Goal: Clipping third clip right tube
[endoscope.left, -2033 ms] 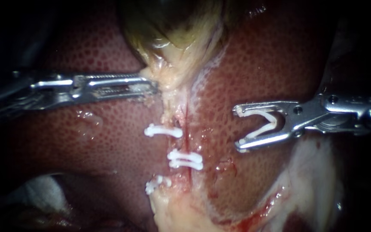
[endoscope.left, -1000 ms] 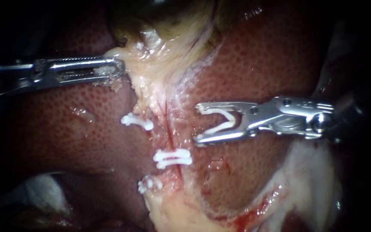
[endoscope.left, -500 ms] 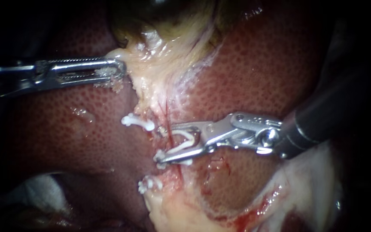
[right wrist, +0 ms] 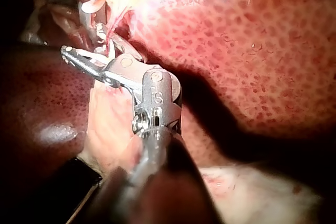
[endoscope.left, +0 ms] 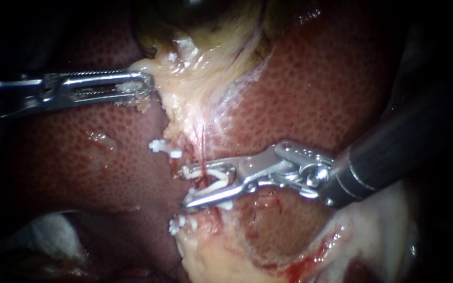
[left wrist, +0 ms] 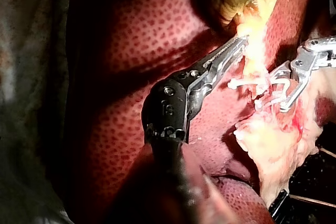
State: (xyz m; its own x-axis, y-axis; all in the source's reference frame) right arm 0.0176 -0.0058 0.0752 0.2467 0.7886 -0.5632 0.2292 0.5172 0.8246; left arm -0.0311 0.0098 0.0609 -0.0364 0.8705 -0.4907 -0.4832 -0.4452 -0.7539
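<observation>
Endoscope view: on mottled liver (endoscope.left: 315, 89), the right tube (endoscope.left: 203, 140) is being straddled by the right instrument (endoscope.left: 185, 187), a white clip (endoscope.left: 218, 176) being held between its spread jaws; above that tube, pale tissue (endoscope.left: 184, 99) is being pinched by the left instrument (endoscope.left: 149, 86).

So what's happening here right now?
The left instrument, jaws shut on the pale yellowish tissue under the greenish gallbladder, holds it out to the side over the dark red liver. The right instrument carries an open white plastic clip in its jaws, set astride the thin reddish tube. The clip is not yet closed. Other small white clips already sit nearby.
</observation>
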